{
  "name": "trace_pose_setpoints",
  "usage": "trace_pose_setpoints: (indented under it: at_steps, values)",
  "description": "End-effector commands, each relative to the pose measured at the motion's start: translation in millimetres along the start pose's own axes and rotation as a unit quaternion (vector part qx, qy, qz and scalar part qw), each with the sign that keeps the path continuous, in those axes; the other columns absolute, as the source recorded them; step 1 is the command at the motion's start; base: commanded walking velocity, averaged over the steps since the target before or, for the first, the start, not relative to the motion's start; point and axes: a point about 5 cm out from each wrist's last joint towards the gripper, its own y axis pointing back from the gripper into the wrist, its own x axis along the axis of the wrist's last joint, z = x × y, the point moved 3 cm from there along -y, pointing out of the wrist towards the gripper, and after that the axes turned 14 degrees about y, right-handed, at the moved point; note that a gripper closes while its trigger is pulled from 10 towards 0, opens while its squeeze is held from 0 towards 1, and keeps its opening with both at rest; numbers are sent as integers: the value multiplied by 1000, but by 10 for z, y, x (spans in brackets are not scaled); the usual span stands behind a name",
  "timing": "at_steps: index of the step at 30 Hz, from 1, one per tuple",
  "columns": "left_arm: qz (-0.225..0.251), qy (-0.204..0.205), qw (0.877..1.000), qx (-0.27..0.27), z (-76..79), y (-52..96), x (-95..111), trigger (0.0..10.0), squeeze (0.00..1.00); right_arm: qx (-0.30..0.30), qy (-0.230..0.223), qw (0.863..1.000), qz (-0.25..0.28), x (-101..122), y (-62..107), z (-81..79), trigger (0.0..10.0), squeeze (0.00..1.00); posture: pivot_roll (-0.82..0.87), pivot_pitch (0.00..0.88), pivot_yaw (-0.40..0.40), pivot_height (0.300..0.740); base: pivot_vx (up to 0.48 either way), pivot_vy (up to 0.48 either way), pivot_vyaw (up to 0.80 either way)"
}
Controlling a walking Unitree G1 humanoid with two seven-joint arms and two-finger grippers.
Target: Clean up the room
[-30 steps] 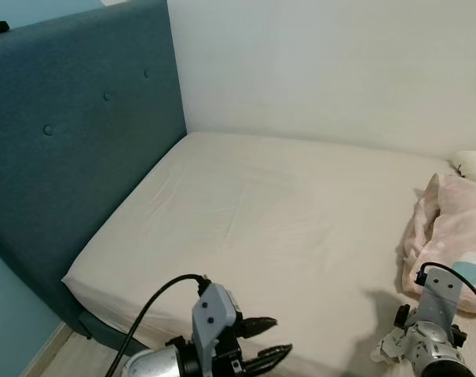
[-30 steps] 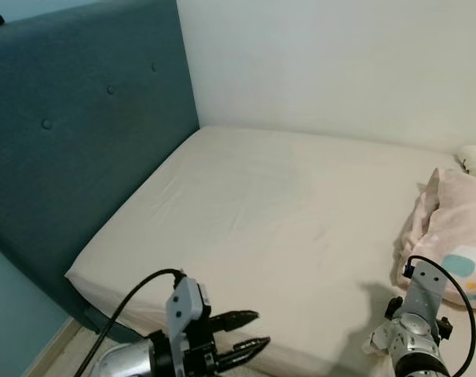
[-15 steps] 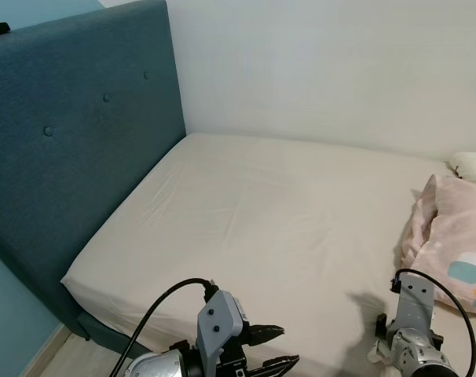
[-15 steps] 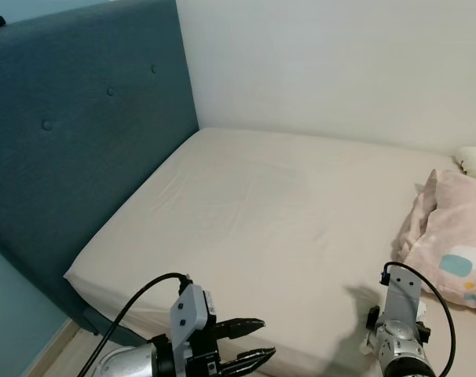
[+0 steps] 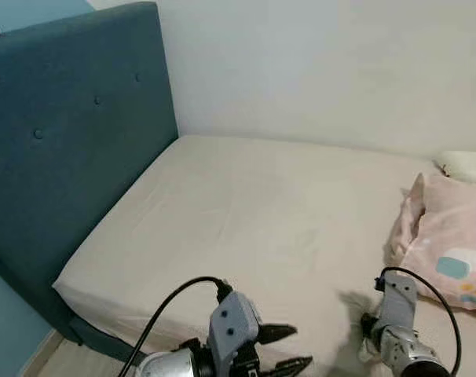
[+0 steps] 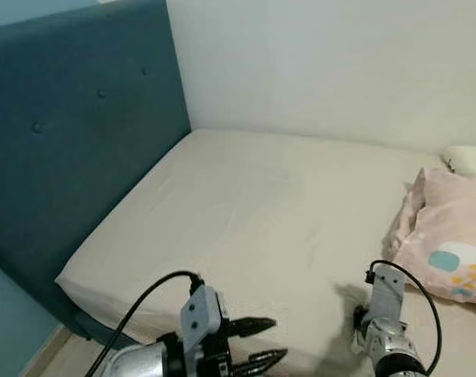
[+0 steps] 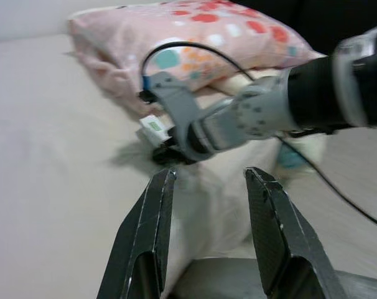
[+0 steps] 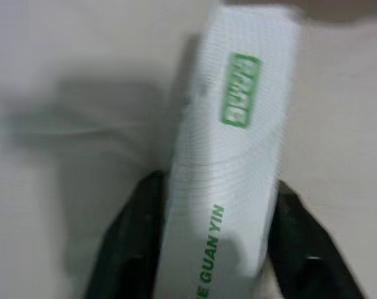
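My right gripper (image 8: pixel 216 187) is shut on a white packet (image 8: pixel 238 143) with green lettering, held low over the cream bed sheet (image 5: pixel 246 212) near its front edge. In the left wrist view the packet (image 7: pixel 152 124) pokes out of the right gripper (image 7: pixel 170 146) just in front of a pink spotted pillow (image 7: pixel 195 43). My left gripper (image 5: pixel 299 347) hovers open and empty at the bed's front edge, pointing right towards the right arm (image 5: pixel 395 345). The pillow (image 5: pixel 442 251) lies at the bed's right side.
A tall blue padded headboard (image 5: pixel 65 157) runs along the left of the bed, and a pale wall (image 5: pixel 316 71) stands behind it. A small cream cushion (image 5: pixel 466 165) lies beyond the pillow. Wooden floor (image 5: pixel 57 365) shows at the lower left.
The view has shifted slightly. My right arm has come a little left along the bed's front edge with the packet. The left gripper has edged right, still open.
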Motion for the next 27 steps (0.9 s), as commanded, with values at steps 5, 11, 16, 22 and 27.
trace_pose_setpoints:
  at_steps: [5, 11, 16, 22, 27]
  values:
    - [-5, -1, 1000, 18, -73, 20, -34, 10000, 0, 53, -7, 998, -41, -206, 15, -219, 0, 0, 78, 282, 25, 610, 0, 0, 0]
    - [-3, -7, 1000, 30, -160, 29, -17, 10000, 0, 94, -7, 995, -24, -102, 35, -392, 0, 0, 69, 270, 22, 610, 0, 0, 0]
    - [4, -6, 999, 32, -179, 16, -6, 10000, 0, 119, 1, 993, -5, 24, 56, -512, 0, 0, 57, 247, 14, 610, 0, 0, 0]
    - [-15, -8, 989, 148, -485, 105, -140, 10000, 0, 149, 22, 986, 69, 316, 115, -657, 0, 0, 42, 218, 7, 610, 0, 0, 0]
    - [-35, -12, 964, 262, -771, 280, -246, 10000, 0, 171, 41, 977, 125, 423, 195, -768, 0, 0, 36, 205, 0, 610, 0, 0, 0]
